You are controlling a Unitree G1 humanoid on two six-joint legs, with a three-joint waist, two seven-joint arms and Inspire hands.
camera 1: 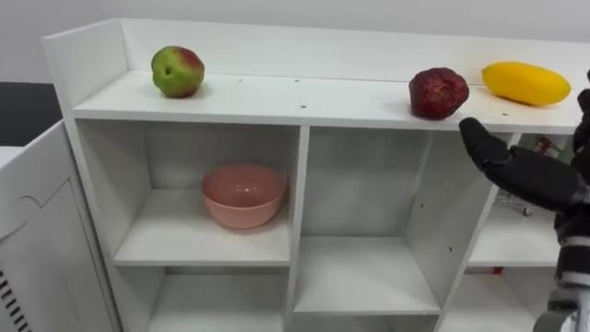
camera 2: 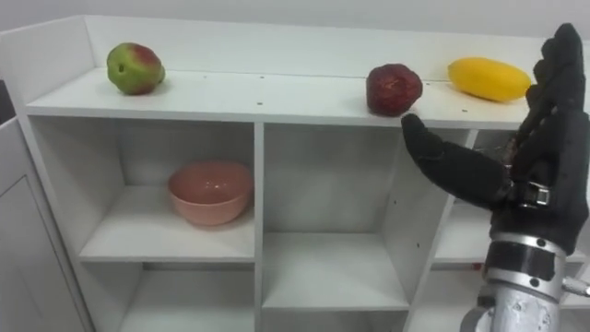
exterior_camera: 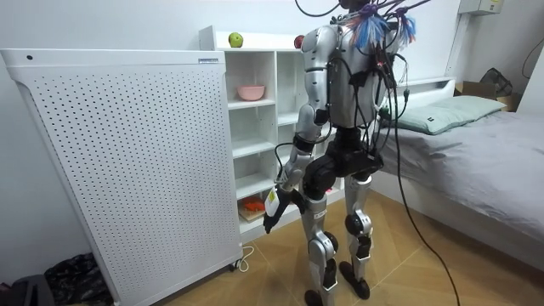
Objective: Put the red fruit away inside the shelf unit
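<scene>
— Where's the fruit?
— The red fruit [camera 2: 395,89] is on the closet [camera 2: 277,97] top, with the mango [camera 2: 489,78] just right of it, lying crosswise, and the apple [camera 2: 135,67] far left.
— Nearest robot hand?
— The right robot hand [camera 2: 544,175]: empty, fingers spread wide, just below-right of the red fruit. The left robot hand [exterior_camera: 272,208] hangs low.

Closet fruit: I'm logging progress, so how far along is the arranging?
Done so far: a green-and-red apple, a dark red wrinkled fruit and a yellow oblong fruit lie on the white closet's top board. In hand: nothing; the right hand is raised open near the dark red fruit, the left hand hangs low. Left, probably: moving fruit down, since the pink round bowl holds none.
</scene>
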